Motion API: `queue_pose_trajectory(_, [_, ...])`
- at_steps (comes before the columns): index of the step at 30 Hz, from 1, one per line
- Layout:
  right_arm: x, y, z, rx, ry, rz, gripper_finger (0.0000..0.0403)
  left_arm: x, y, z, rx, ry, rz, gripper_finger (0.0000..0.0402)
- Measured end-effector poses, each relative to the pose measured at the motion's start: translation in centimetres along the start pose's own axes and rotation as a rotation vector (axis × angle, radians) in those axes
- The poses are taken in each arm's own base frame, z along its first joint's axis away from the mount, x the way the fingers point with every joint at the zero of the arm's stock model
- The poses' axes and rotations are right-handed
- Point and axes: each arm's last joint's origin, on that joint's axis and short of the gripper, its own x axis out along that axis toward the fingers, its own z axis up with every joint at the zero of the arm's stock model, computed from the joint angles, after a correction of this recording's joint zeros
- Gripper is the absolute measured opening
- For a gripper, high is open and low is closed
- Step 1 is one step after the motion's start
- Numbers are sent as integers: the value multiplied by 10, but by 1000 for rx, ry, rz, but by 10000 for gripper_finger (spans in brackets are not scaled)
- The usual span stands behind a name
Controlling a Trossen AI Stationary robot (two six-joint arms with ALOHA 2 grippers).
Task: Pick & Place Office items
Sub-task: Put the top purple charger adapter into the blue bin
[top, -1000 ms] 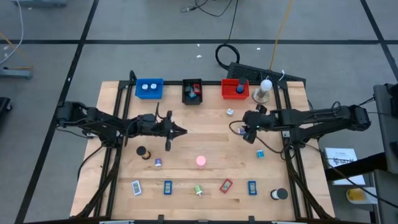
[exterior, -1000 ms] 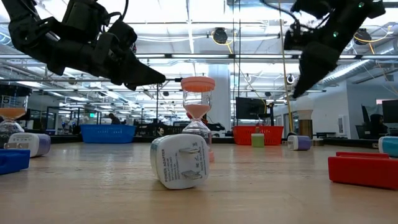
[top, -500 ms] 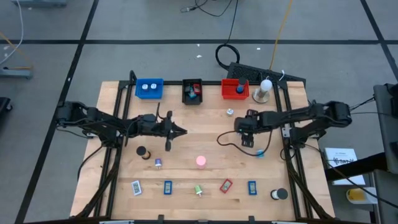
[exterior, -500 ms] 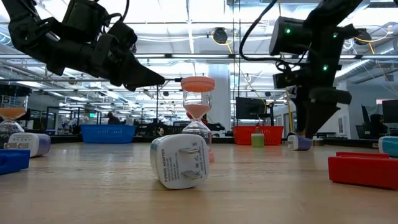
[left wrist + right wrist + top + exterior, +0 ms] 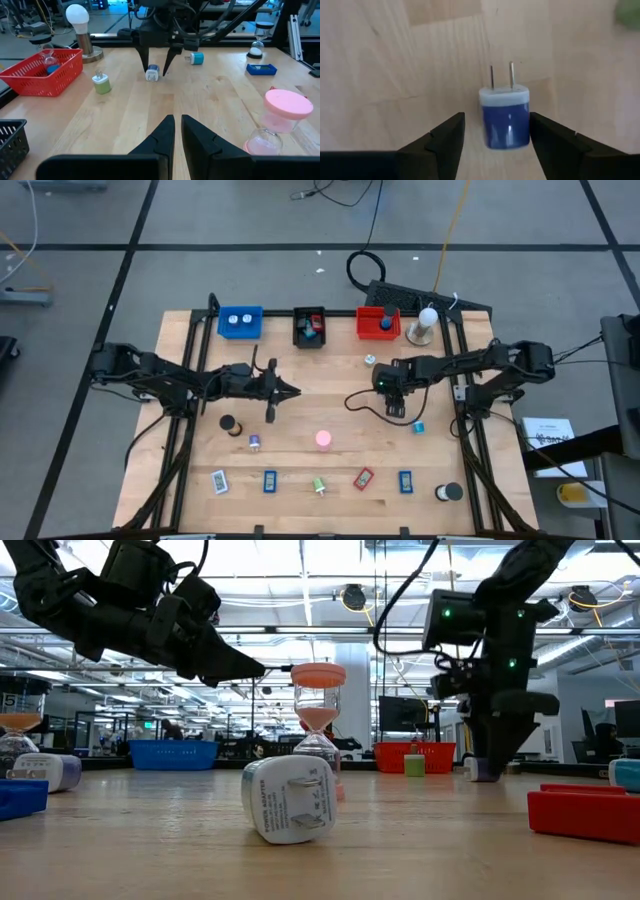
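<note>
A small blue plug adapter with a white cap and two prongs (image 5: 506, 117) lies flat on the wooden table. My right gripper (image 5: 495, 131) hangs over it, pointing down and open, with one finger on each side and a gap to only one. The left wrist view shows the same: the right gripper (image 5: 155, 69) straddles the adapter (image 5: 152, 74). In the high view the right gripper (image 5: 392, 392) hides the adapter. My left gripper (image 5: 290, 391) is shut and hovers left of the table's centre, holding nothing (image 5: 175, 135).
Blue tray (image 5: 240, 322), black tray (image 5: 310, 328) and red tray (image 5: 378, 323) stand along the far edge, next to a bulb stand (image 5: 424, 325). A green plug (image 5: 369, 360), a teal plug (image 5: 418, 426) and a pink hourglass (image 5: 323, 440) are nearby. Several small items line the near edge.
My right gripper has tipped to point downward and come down over the blue adapter until its fingers stand on either side of it. The left arm and the adapter have kept still.
</note>
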Motion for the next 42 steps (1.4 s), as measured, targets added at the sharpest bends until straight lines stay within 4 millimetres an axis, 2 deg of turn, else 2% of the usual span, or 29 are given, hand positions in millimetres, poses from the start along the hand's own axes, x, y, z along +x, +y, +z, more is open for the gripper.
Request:
queue_pose_trajectory(7, [1,-1,1,24,-6,-26,200,0,0,0,-3,2,0,35])
queue_pose_trajectory(16, [-5,-1,-3,65,-3,2,223,0,0,0,-18,2,0,35])
queue_pose_trajectory(19, [-3,0,-3,65,-22,23,204,0,0,0,-45,3,0,35])
queue_pose_trajectory(27, [-3,0,1,68,-62,26,114,0,0,-1,-85,14,0,35])
queue_pose_trajectory(31, [-3,0,1,68,-64,26,117,0,0,-4,-91,40,0,35])
queue_pose_trajectory(36, [-3,3,5,60,-105,32,141,0,0,-4,-91,40,1,35])
queue_pose_trajectory(42, [-4,4,8,57,-140,35,116,0,0,-4,-92,40,1,35])
